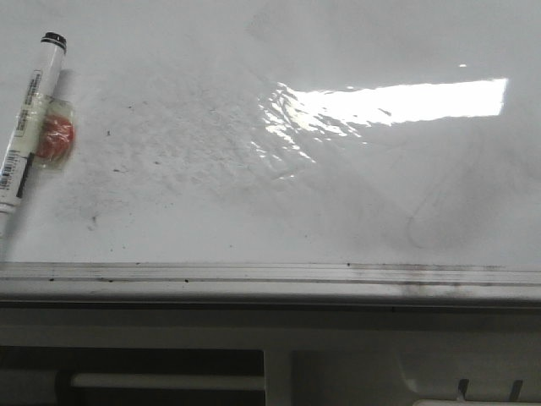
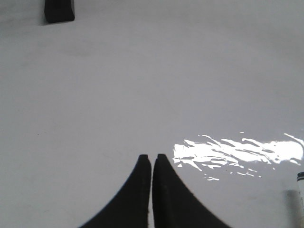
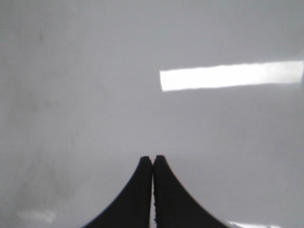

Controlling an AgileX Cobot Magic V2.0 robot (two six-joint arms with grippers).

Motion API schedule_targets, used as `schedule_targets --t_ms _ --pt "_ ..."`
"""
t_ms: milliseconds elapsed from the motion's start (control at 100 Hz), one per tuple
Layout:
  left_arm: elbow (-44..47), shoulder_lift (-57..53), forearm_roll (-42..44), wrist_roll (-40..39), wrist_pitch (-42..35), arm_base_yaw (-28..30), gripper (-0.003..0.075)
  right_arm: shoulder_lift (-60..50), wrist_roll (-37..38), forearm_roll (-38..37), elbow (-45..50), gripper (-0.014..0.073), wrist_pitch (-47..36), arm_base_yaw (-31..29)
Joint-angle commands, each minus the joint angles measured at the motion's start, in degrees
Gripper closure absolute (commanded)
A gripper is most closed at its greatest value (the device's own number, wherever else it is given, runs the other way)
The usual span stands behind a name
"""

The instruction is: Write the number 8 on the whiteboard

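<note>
Whiteboard (image 1: 254, 211) is filling your front view, smudged grey and speckled, with a bright glare (image 1: 397, 103) right of centre and the pale rail (image 1: 270, 272) running along its near edge. No black 8 is showing on it; only faint grey curves are lying below the glare. Only this view is giving you most of the marker (image 1: 30, 114): it is lying at the far left, long axis steeply tilted, black cap pointing away, its lower end cut off. An orange tag (image 1: 56, 138) is sitting against it.

Neither arm is appearing there. The wrist views are showing you both: left gripper (image 2: 152, 159) and right gripper (image 3: 153, 159) are each clenched on nothing, fingertips together, above the board. The left wrist view is also catching a dark block (image 2: 59, 10), cut off by the frame.
</note>
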Motion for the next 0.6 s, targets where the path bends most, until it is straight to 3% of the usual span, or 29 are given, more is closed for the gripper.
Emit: schedule_targets --t_ms 0,100,190,410,480,590 --pt "2.30 -1.55 -3.54 -5.44 -4.60 -0.18 0.0741 -1.23 0.20 3.47 0.55 0.0636 -7.55 -0.51" --pt "2.30 -1.55 -12.33 -13.41 -4.97 -0.18 0.0741 -1.23 0.20 5.15 0.55 0.0636 -7.14 -0.51" --pt "2.30 -1.55 -18.00 -15.85 -5.25 -0.18 0.0741 -1.23 0.20 7.48 0.55 0.0636 -7.25 -0.51" --pt "1.80 -1.55 -19.68 -19.91 -4.65 -0.18 0.0741 -1.23 0.20 8.04 -1.51 0.0636 -4.44 -0.51" --pt "-0.18 -1.55 -19.68 -20.63 2.03 -0.28 0.0741 -0.87 0.20 8.04 -3.72 0.0636 -0.68 -0.51" --pt "-6.89 0.27 -17.28 -19.18 21.30 -0.28 0.0741 1.16 0.10 7.90 -9.18 0.0636 6.43 -0.51"
